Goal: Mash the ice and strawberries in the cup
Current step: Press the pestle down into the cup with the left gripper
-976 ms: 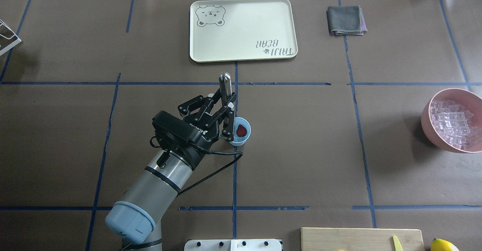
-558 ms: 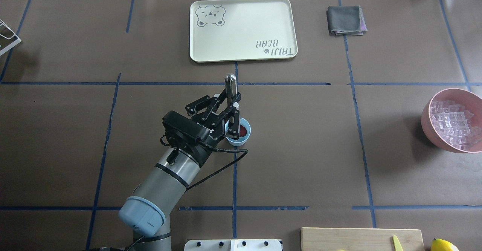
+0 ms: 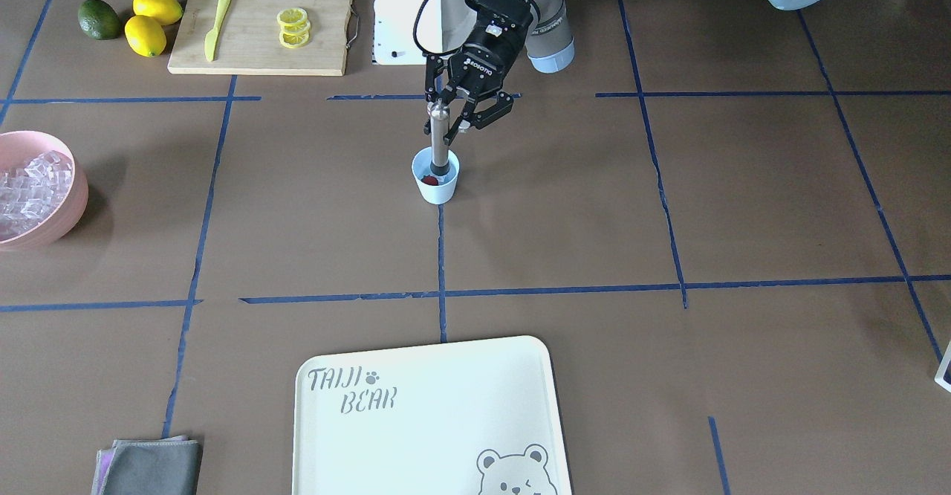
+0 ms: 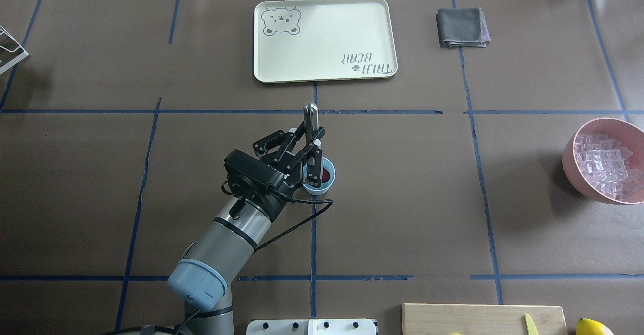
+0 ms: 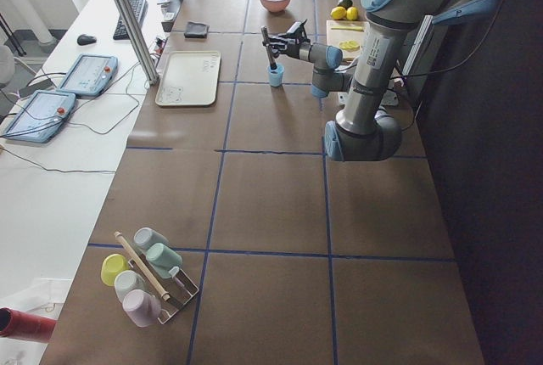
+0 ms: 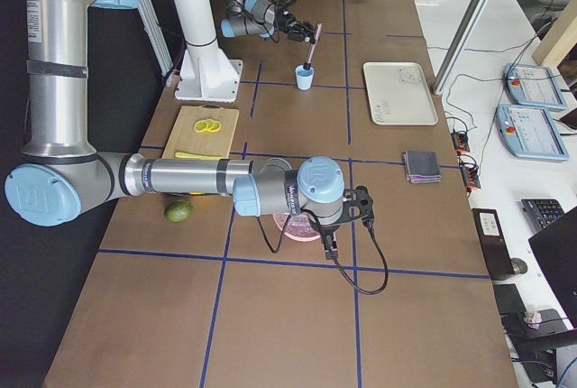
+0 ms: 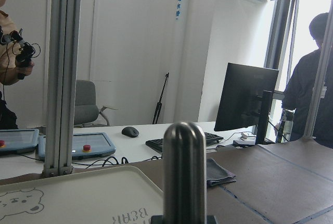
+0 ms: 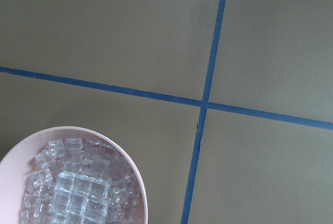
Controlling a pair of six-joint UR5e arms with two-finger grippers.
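The pale blue cup [image 3: 437, 187] stands near the table's middle, with the dark red strawberry [image 3: 429, 180] in it. It also shows in the overhead view [image 4: 319, 189], with the berry [image 4: 328, 175] inside. My left gripper [image 3: 447, 119] [image 4: 311, 146] is shut on a steel muddler [image 3: 440, 142] [image 7: 184, 172], whose lower end is inside the cup. The ice [image 4: 606, 166] [image 8: 78, 187] lies in the pink bowl [image 4: 573, 171]; I see none in the cup. My right gripper [image 6: 361, 205] hangs over that bowl; it is open.
A cream tray [image 4: 324, 71] and a folded grey cloth [image 4: 462, 26] lie at the far side. A cutting board [image 3: 260, 49] holds lemon slices and a yellow knife, with lemons [image 3: 152, 23] and an avocado [image 3: 99, 18] beside it. A cup rack [image 5: 144, 276] stands at the left end.
My left arm has moved mainly down. The muddler has come down with it.
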